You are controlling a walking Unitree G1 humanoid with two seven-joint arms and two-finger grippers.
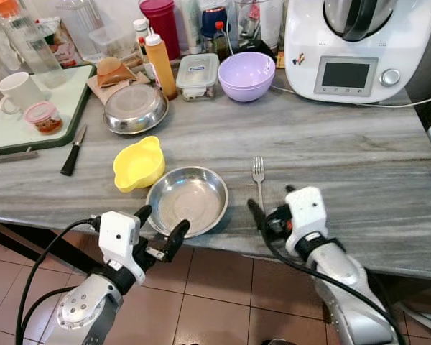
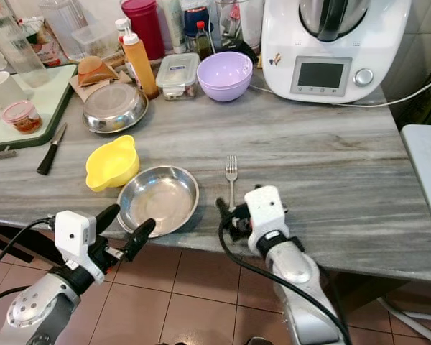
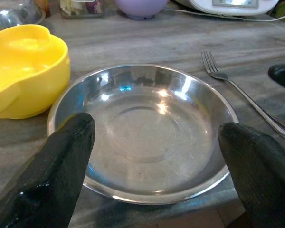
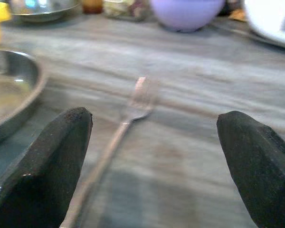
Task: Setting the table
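Steel plate (image 1: 187,200) at the desk's (image 1: 345,158) near edge, fork (image 1: 258,180) just beside it, looks light, stiff and slippery, best pinched at its rim by the left tool (image 1: 161,228); both tools, right tool (image 1: 269,215) included, gape empty.

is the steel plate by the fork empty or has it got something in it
Empty. The steel plate shows only its bare, shiny bottom with reflections, seen between the open left claw fingers. The fork lies beside it.

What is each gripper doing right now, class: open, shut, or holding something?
Left gripper: open, holding nothing, at the steel plate.
Right gripper: open, holding nothing, at the fork.
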